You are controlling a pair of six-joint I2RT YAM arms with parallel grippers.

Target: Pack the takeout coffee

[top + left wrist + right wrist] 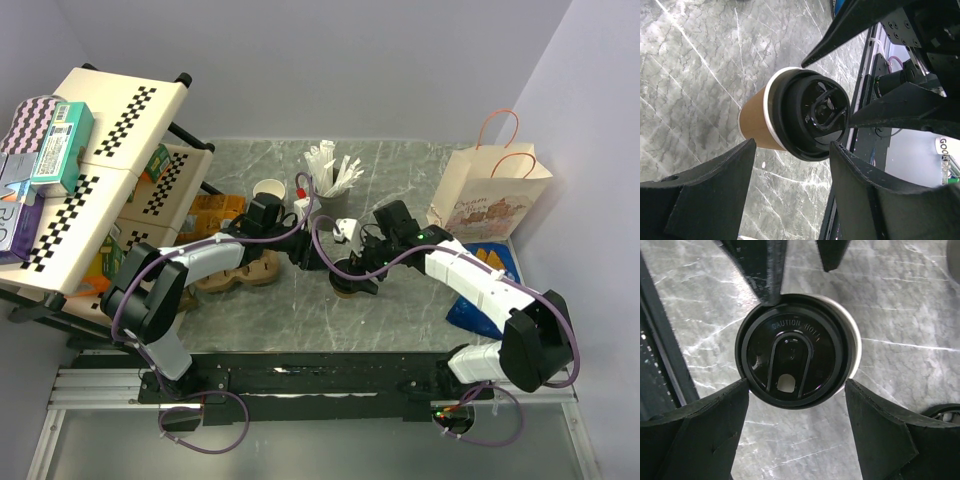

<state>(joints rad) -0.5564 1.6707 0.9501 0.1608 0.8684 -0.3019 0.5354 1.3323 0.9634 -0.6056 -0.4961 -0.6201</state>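
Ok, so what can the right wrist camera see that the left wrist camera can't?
Only the right wrist camera looks straight down on the black lid, so you can read CAUTION HOT on it. Only the left wrist camera shows the brown paper side of the cup. Both show the lid on the cup, the grey marble table, and the left gripper and right gripper close beside the cup.

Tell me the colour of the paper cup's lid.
The round plastic lid is black; clearest from right wrist.

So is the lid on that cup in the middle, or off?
On. The black lid covers the kraft cup, though white rim shows along one side; cannot tell if it is snapped down.
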